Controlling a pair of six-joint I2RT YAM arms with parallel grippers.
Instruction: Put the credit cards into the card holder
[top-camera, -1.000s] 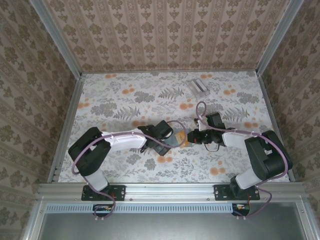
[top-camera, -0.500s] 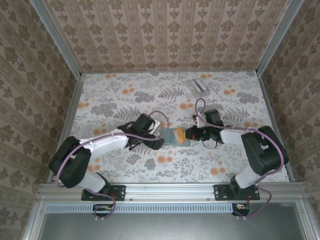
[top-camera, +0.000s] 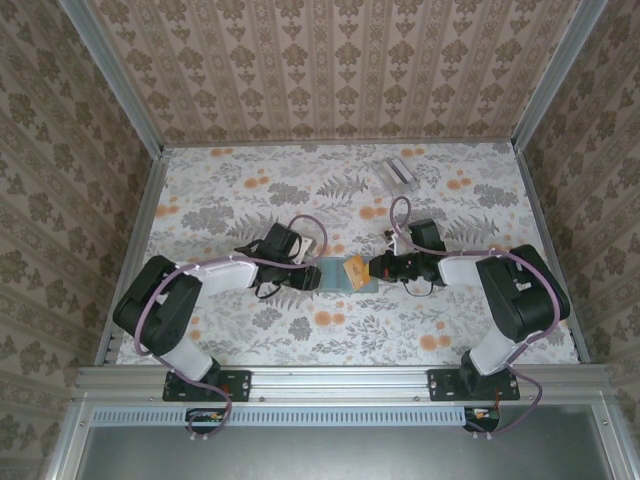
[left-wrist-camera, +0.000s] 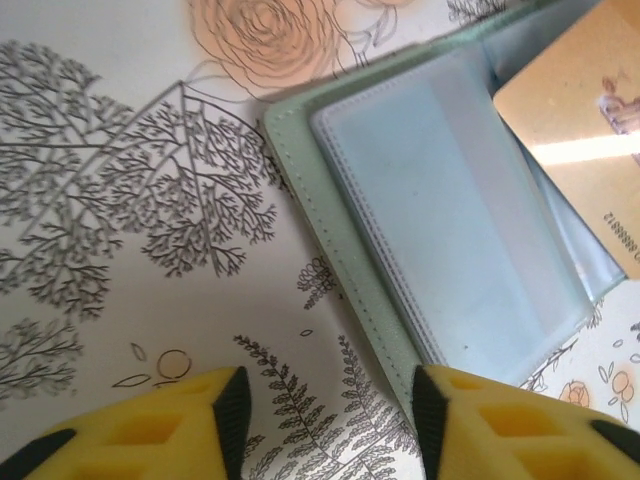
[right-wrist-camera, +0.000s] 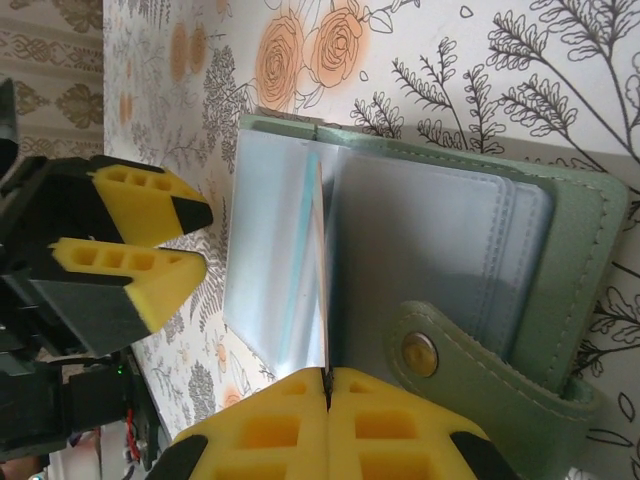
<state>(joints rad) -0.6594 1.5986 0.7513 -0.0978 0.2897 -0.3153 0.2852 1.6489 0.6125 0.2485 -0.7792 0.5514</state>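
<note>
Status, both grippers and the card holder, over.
Right gripper shut on yellow-orange card, over the open card holder. Left gripper open, empty, beside the holder. Clasp tab beside right gripper, not under the card.

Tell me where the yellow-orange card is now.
Top view, table centre: the yellow-orange card is pinched in the right pincer, over the open card holder, with the left pincer opposite.

Arms (top-camera: 235, 272) are white and black, with lilac cables (top-camera: 398, 214) and yellow gripper fingers (left-wrist-camera: 500, 435).
</note>
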